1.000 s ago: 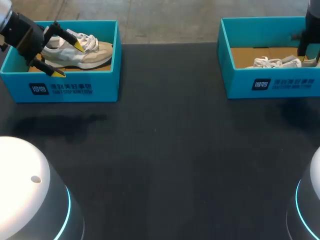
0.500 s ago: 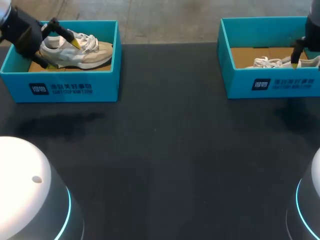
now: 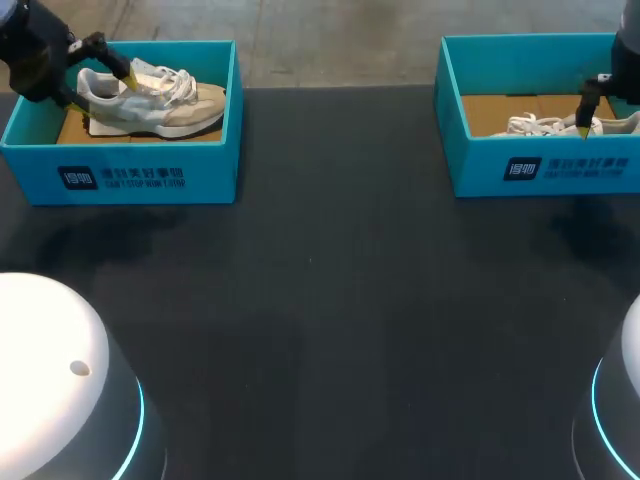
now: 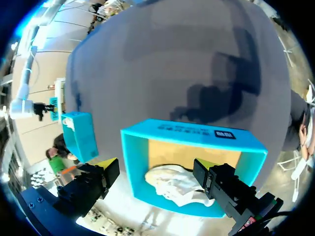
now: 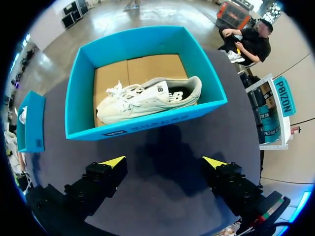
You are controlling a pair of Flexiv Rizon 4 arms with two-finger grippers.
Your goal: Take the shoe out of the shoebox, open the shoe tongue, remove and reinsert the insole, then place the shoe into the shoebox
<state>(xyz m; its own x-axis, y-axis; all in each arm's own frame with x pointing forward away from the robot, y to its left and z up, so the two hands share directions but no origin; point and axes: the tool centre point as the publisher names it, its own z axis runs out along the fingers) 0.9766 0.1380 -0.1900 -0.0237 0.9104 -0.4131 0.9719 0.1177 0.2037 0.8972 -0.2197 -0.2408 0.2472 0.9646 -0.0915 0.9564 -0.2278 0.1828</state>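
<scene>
Two teal shoeboxes sit along the far edge of the dark desk [image 3: 350, 320]. The left shoebox [image 3: 150, 178] holds a beige and white shoe [image 3: 160, 105] lying on its side on the cardboard floor, with its toe towards the box's right wall and its heel near the left one.

The left end effector [image 3: 100, 92] reaches into this box at the heel end. In its wrist view the left end effector [image 4: 157, 163] is spread wide, and the toe of the shoe [image 4: 172, 184] shows between the two yellow tips. Whether either finger touches the heel I cannot tell. Nothing is gripped.

Well to the right of the left shoebox, at the same far edge, stands the right shoebox [image 3: 540, 170]. A white shoe [image 3: 540, 125] lies inside it, laces towards the left shoebox.

The right end effector [image 3: 590, 120] hangs over the desk in front of that second box. From its own wrist camera the right end effector [image 5: 164, 161] is also wide apart and holds nothing. The right shoebox [image 5: 147, 125] and its white shoe [image 5: 147, 98] lie ahead of the fingers.
</scene>
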